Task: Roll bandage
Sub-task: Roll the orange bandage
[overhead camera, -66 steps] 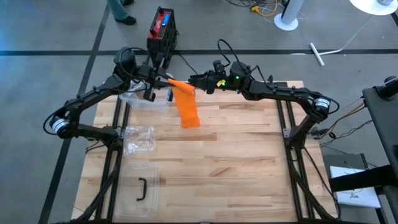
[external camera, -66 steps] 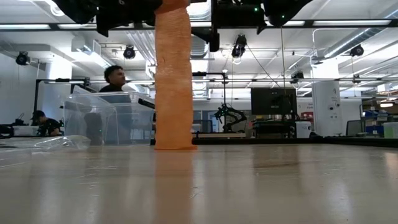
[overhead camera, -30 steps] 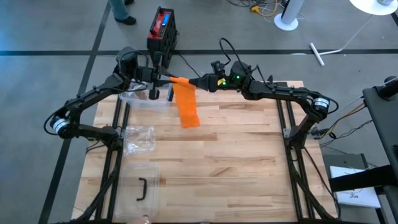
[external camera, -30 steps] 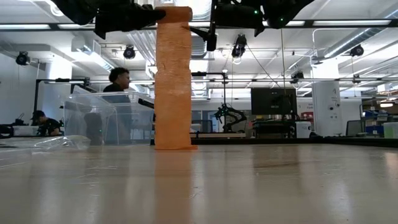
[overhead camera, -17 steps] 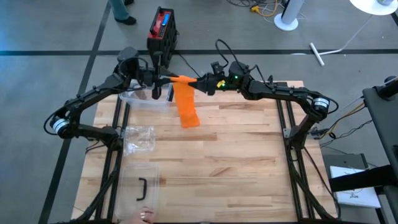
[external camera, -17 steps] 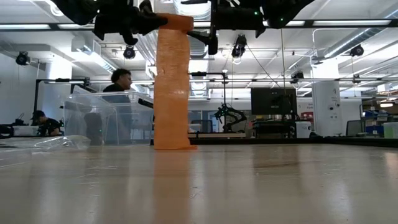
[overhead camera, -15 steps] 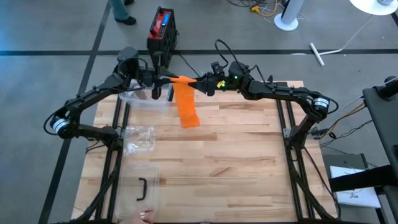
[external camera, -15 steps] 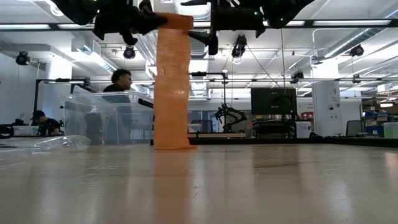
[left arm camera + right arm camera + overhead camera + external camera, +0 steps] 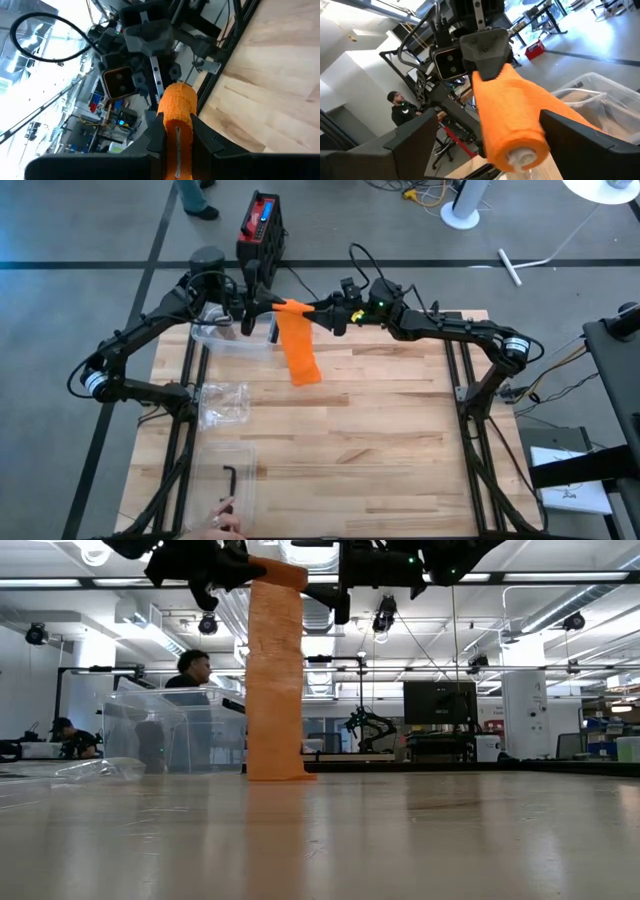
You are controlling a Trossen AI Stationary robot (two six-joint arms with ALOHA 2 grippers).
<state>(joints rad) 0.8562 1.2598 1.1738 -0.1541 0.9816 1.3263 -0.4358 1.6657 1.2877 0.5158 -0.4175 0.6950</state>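
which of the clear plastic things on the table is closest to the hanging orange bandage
The clear plastic bin at the table's far left edge, right beside the orange bandage. The crumpled plastic bag lies farther toward the near side, and the flat lid with the black handle farther still.

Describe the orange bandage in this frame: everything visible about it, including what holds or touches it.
The orange bandage is a textured, crepe-like fabric strip, partly wound into a roll at its top around a pale core seen in the right wrist view. The roll is held up above the table's far side, clamped in the shut left gripper. The open right gripper straddles the roll; contact is unclear. The loose tail hangs straight down, its end resting on the wooden table.
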